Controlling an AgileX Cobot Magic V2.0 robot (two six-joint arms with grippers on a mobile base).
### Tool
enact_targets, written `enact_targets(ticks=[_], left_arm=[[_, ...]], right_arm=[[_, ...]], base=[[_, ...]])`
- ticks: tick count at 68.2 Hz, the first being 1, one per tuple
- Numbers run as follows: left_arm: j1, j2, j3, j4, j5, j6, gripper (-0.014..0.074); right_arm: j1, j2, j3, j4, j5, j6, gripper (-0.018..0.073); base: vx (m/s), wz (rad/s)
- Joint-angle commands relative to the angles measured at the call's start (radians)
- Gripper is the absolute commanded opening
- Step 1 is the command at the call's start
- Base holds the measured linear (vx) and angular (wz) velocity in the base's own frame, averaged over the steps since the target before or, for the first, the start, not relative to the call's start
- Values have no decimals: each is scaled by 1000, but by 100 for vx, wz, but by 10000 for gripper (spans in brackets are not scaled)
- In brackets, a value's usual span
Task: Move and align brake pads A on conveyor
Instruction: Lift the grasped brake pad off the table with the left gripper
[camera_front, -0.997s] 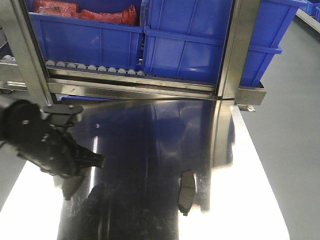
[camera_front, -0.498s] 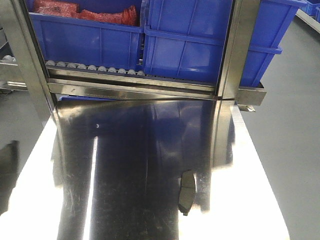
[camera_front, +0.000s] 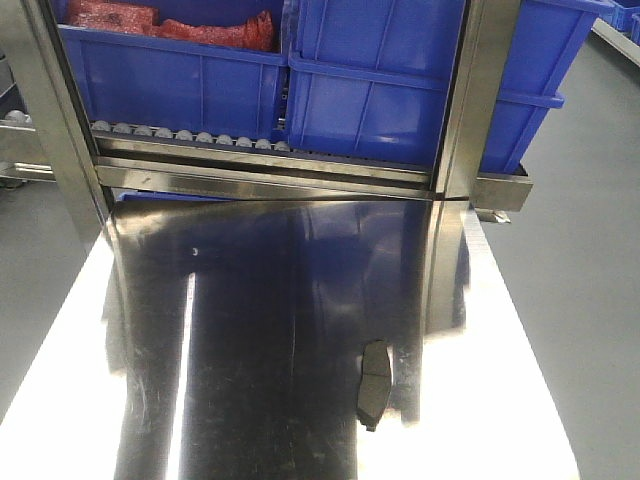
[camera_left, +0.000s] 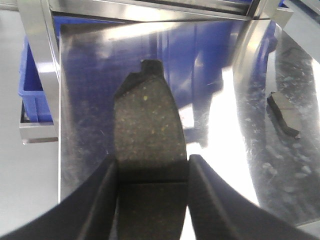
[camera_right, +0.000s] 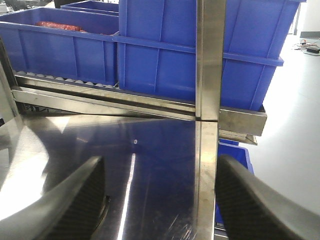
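Note:
One brake pad (camera_front: 374, 383), dark grey and curved, lies on the shiny steel table (camera_front: 250, 330) towards the front right. In the left wrist view my left gripper (camera_left: 152, 165) is shut on another brake pad (camera_left: 145, 115), which sticks out forward from between the fingers over the table. The lying brake pad (camera_left: 284, 114) shows at the right edge of that view. My right gripper (camera_right: 159, 165) hangs open above the table with nothing between its fingers. Neither gripper appears in the front view. The conveyor is in view.
Blue bins (camera_front: 380, 90) sit on a roller rack (camera_front: 190, 135) behind the table, one with red items (camera_front: 170, 25). A steel upright post (camera_front: 475, 100) stands at the back right. Grey floor (camera_front: 590, 300) borders the table's right edge.
A second ago my left arm was at the left of the front view with a pad. It has since moved off to the left, out of that view. The lying pad stayed put.

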Motion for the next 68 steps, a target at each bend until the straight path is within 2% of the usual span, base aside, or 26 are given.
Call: enact_targets(ticks=[1, 68], left_arm=[[-7, -8, -22, 37, -107, -8, -6], [-7, -14, -22, 55, -91, -8, -6]], right_arm=[[-2, 11, -27, -4, -77, 0, 452], [-2, 11, -27, -4, -77, 0, 452]], base=[[0, 0], [0, 0]])
